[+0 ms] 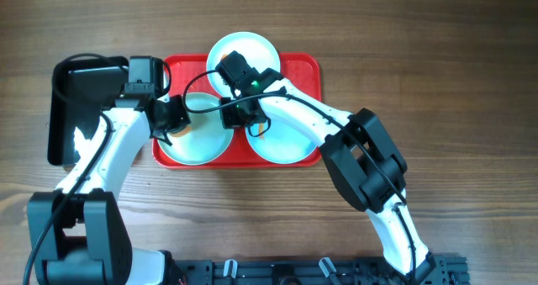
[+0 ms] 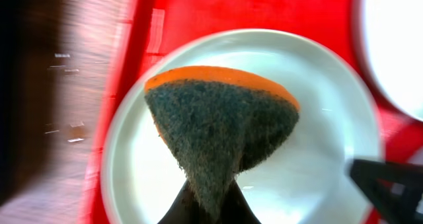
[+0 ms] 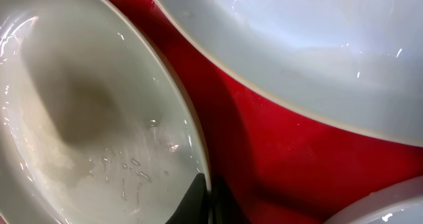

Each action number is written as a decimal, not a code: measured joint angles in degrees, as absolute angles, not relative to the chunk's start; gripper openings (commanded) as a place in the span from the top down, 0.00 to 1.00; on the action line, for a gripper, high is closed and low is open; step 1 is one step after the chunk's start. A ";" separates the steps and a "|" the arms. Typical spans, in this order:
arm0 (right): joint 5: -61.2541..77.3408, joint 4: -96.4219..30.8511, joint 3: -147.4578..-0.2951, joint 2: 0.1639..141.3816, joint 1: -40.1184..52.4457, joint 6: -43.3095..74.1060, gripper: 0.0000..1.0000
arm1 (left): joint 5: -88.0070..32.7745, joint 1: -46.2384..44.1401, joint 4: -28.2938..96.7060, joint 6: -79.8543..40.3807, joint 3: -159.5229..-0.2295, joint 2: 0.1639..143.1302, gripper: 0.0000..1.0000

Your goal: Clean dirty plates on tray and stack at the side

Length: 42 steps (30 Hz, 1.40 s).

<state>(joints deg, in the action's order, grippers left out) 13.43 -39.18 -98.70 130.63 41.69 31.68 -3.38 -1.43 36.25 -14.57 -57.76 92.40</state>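
The red tray holds three pale plates. My left gripper is shut on an orange sponge with a dark scouring face and holds it above the front-left plate, which fills the left wrist view. My right gripper is shut on that plate's right rim; water drops lie on the plate. The far plate and the front-right plate lie beside it. The far plate also shows in the right wrist view.
A glossy black tray lies on the wooden table left of the red tray, under my left arm. My right arm reaches across the front-right plate.
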 measured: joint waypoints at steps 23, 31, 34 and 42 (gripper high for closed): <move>13.43 -39.20 -98.70 130.63 41.69 31.68 0.96 | 6.85 -1.98 36.71 -18.28 -54.92 98.72 0.96; 13.45 -39.33 -98.70 130.63 41.69 31.44 0.96 | 13.54 -1.96 37.76 -19.46 -54.26 88.36 0.96; 13.45 -39.38 -98.72 130.61 41.69 31.18 0.96 | 14.50 -1.87 39.07 -20.05 -54.26 79.48 0.96; 10.46 -40.93 -99.18 127.85 41.47 27.46 0.96 | 14.44 -1.87 41.85 -22.04 -54.26 67.55 0.96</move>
<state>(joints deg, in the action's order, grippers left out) 10.46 -40.93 -99.18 127.85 41.47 27.46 14.44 -1.87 41.85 -22.04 -54.26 67.55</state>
